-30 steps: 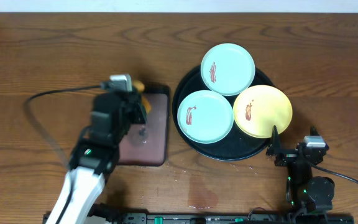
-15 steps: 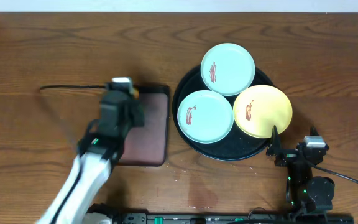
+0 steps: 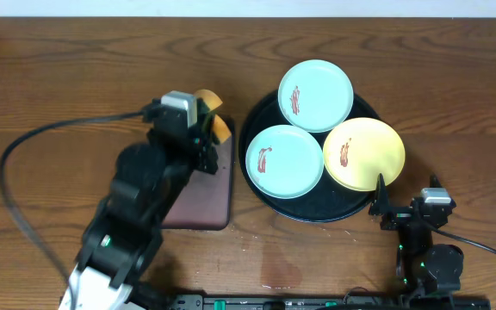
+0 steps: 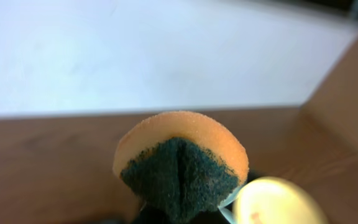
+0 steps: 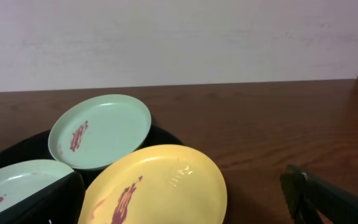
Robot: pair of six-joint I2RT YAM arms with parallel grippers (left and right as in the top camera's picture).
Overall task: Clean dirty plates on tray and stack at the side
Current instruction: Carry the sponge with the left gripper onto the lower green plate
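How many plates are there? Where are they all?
3. All sit on the black tray: the far blue plate at its back edge, the left blue plate at its left, the yellow plate at its right. Each has a red smear. None looks hidden.

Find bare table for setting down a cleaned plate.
Free: bare wood right of the black tray and along the far edge behind it. The tray is crowded with three plates; the gap to the brown tray is narrow.
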